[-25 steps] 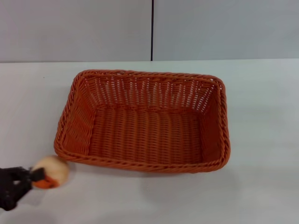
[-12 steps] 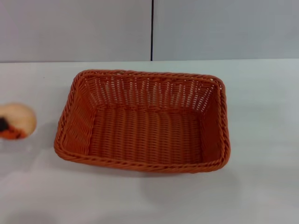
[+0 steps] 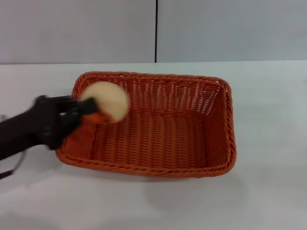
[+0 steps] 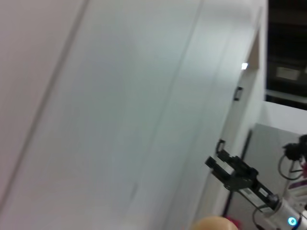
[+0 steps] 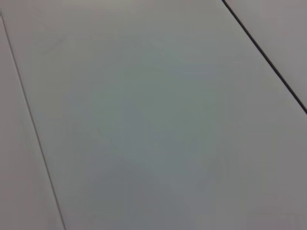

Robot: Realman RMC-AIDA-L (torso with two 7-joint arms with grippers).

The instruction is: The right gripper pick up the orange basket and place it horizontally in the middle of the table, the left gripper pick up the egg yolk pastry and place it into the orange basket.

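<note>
The orange basket (image 3: pixel 211 124) lies lengthwise in the middle of the white table (image 3: pixel 268 196), and its floor is bare. My left gripper (image 3: pixel 94 111) reaches in from the left, shut on the egg yolk pastry (image 3: pixel 107 100). It holds this pale ball, orange patch turned down, in the air over the basket's left end. The pastry's (image 4: pixel 214 223) top also peeks into the left wrist view. My right gripper (image 4: pixel 215 153) shows only there, far off and raised, open and holding nothing.
A grey wall with a dark vertical seam (image 3: pixel 156 31) stands behind the table's far edge. White tabletop surrounds the basket on all sides. The right wrist view shows only plain wall panels.
My left gripper lifted the pastry from the table's front left, then swung right. It now holds the pastry over the basket's left end. The basket has not moved.
</note>
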